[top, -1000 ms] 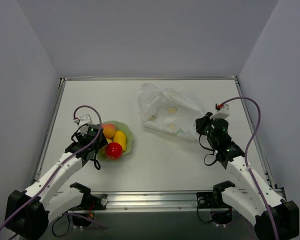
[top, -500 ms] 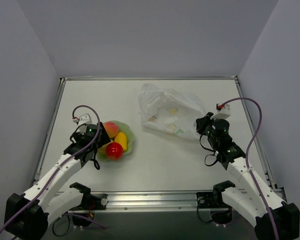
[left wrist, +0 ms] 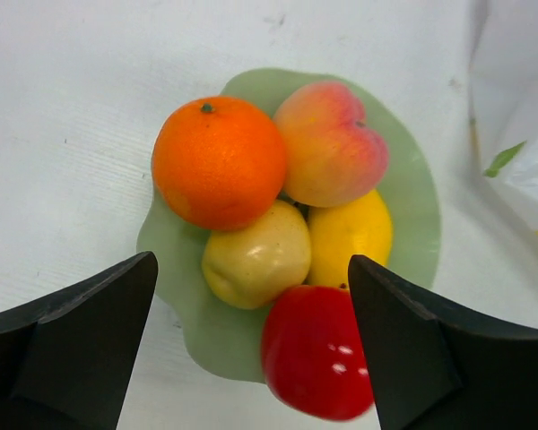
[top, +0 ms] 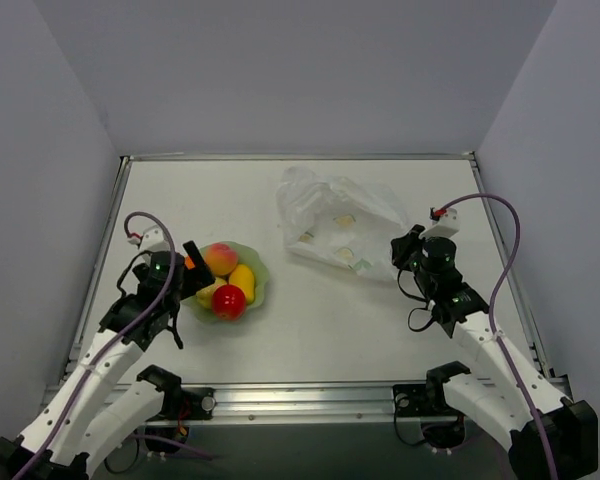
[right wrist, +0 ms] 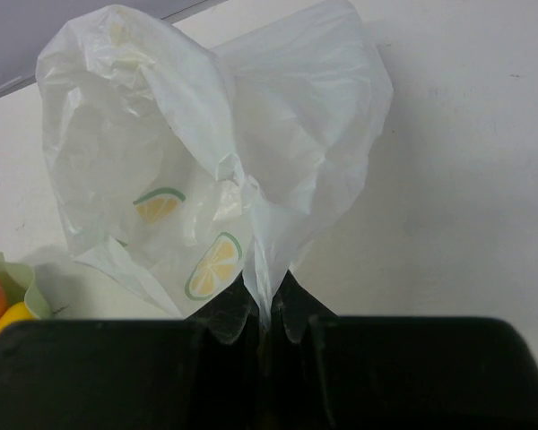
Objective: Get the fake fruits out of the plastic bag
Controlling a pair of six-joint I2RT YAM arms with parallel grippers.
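1. White tabletop (top: 310, 330), enclosed by grey walls (top: 300, 80), carries two groups: a pale green wavy-edged bowl (left wrist: 412, 179) on the left and the plastic bag (right wrist: 206, 134) on the right, close together.
2. All five fake fruits (top: 225, 280) lie in the bowl: orange (left wrist: 219, 161), peach (left wrist: 330, 143), pale yellow fruit (left wrist: 255, 255), deeper yellow fruit (left wrist: 351, 235) and red apple (left wrist: 314, 351), packed touching one another.
3. My left gripper (left wrist: 251, 261) hangs above the bowl with its jaws spread wide, holding nothing.
4. My right gripper (right wrist: 264, 309) is closed tight, pinching a thin fold at the near edge of the bag.
5. Bag: limp, crinkled film printed with lemon slices. I judge it nearly weightless, slippery and quick to collapse, so it is best taken by a gathered fold at the edge, as here. No fruit shape shows through it, so it is probably emptied.
6. Fruits: glossy rigid shells, probably hollow and light. Round and slick, they would roll or squirt from a shallow pinch. I would close across the widest middle, from above, taking a top one such as the orange first.
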